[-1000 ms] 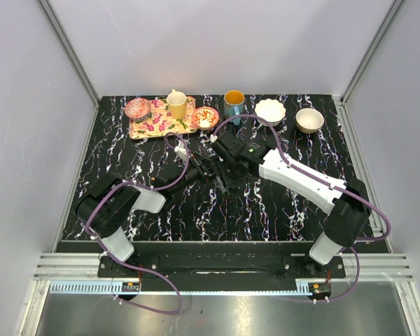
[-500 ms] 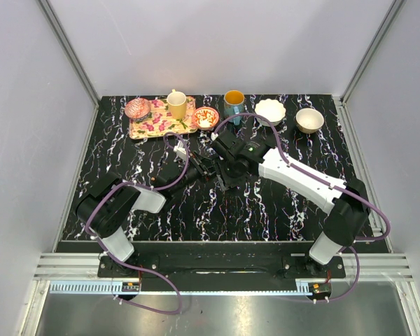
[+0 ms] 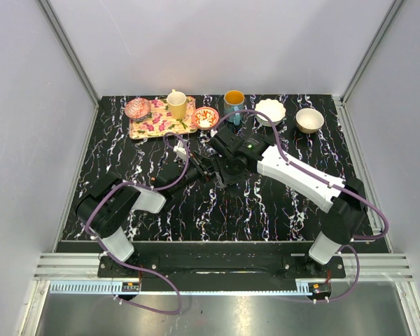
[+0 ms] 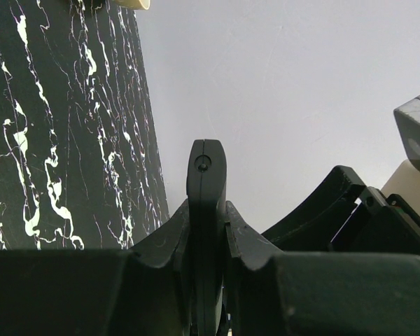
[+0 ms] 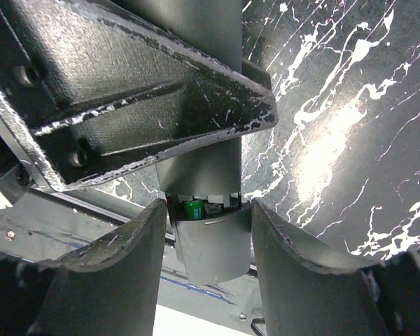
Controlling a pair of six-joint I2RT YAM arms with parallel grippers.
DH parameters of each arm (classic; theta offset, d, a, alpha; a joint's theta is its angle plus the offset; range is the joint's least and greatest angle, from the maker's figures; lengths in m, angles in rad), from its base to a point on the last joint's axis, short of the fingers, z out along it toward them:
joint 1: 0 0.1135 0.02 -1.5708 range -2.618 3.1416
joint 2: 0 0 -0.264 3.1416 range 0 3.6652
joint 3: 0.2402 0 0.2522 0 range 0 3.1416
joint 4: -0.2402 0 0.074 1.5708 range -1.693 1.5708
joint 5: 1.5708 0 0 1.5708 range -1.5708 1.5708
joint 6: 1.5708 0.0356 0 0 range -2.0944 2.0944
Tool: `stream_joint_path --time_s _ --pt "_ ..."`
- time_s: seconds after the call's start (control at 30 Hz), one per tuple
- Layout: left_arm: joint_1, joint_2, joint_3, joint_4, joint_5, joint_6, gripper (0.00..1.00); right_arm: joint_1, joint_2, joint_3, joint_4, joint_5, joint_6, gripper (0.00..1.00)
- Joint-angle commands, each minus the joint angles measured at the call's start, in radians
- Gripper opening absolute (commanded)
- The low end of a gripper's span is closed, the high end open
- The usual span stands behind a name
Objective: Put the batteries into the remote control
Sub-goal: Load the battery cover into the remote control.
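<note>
The remote control (image 3: 214, 170) is held above the table's middle between both arms. My left gripper (image 3: 205, 166) is shut on it; in the left wrist view the remote (image 4: 206, 182) stands edge-on between the fingers of that gripper (image 4: 206, 231). My right gripper (image 3: 222, 170) closes round the remote's end (image 5: 213, 245), with its fingers (image 5: 126, 259) tight against the sides of the grey back cover. One green battery (image 5: 193, 208) shows in the open slot just above the cover. The left gripper's body (image 5: 126, 91) fills the top of the right wrist view.
At the back of the table stand a floral tray (image 3: 154, 127) with a yellow mug (image 3: 176, 105), a pink bowl (image 3: 137, 108), a small patterned bowl (image 3: 205, 117), a teal mug (image 3: 233, 103) and two white bowls (image 3: 270, 110) (image 3: 309, 120).
My right gripper has shifted slightly left and toward the back along the remote. The left arm has stayed put.
</note>
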Motion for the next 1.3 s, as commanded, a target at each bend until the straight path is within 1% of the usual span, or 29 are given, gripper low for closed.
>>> stream_joint_path --time_s 0.0,0.23,0.33,0.47,0.63,0.77,0.93,1.0,1.03,1.07,1.1,1.13,1.17,1.27 --pt "-0.006 0.001 -0.007 0.086 -0.017 -0.007 0.0 0.005 0.004 0.056 0.002 0.031 0.007 0.57" --pt "-0.008 0.018 -0.007 0.109 -0.018 -0.025 0.0 0.005 0.008 0.07 0.001 0.037 0.007 0.58" --pt "-0.006 0.021 -0.006 0.108 -0.019 -0.025 0.0 0.005 0.004 0.078 0.001 0.04 0.007 0.6" --pt "-0.009 0.021 -0.005 0.108 -0.019 -0.025 0.0 0.005 0.004 0.084 0.001 0.046 0.009 0.64" --pt "-0.009 0.018 -0.005 0.106 -0.019 -0.021 0.0 0.005 -0.009 0.104 0.002 0.063 0.012 0.71" --pt "-0.011 0.02 -0.006 0.106 -0.02 -0.021 0.0 0.003 -0.05 0.143 -0.002 0.06 0.019 0.78" --pt "-0.009 0.014 -0.004 0.103 -0.014 -0.021 0.0 -0.004 -0.145 0.133 0.013 0.113 0.05 0.81" --pt "-0.011 0.006 -0.004 0.103 -0.006 -0.021 0.0 -0.04 -0.228 0.063 0.047 0.114 0.074 0.81" --pt "-0.009 0.003 -0.004 0.105 0.001 -0.022 0.0 -0.059 -0.261 0.024 0.108 0.085 0.084 0.82" --pt "-0.008 -0.005 -0.005 0.108 0.008 -0.022 0.0 -0.104 -0.332 -0.075 0.151 0.062 0.093 0.82" --pt "-0.008 -0.009 -0.007 0.109 0.014 -0.024 0.0 -0.133 -0.366 -0.124 0.195 0.034 0.119 0.82" --pt "-0.006 -0.014 -0.01 0.112 0.024 -0.024 0.0 -0.158 -0.396 -0.172 0.272 -0.039 0.128 0.82" --pt "-0.005 -0.02 -0.012 0.117 0.029 -0.027 0.0 -0.179 -0.45 -0.261 0.309 -0.07 0.139 0.82" --pt "-0.003 -0.035 -0.016 0.122 0.049 -0.036 0.0 -0.236 -0.528 -0.391 0.429 -0.165 0.163 0.82"
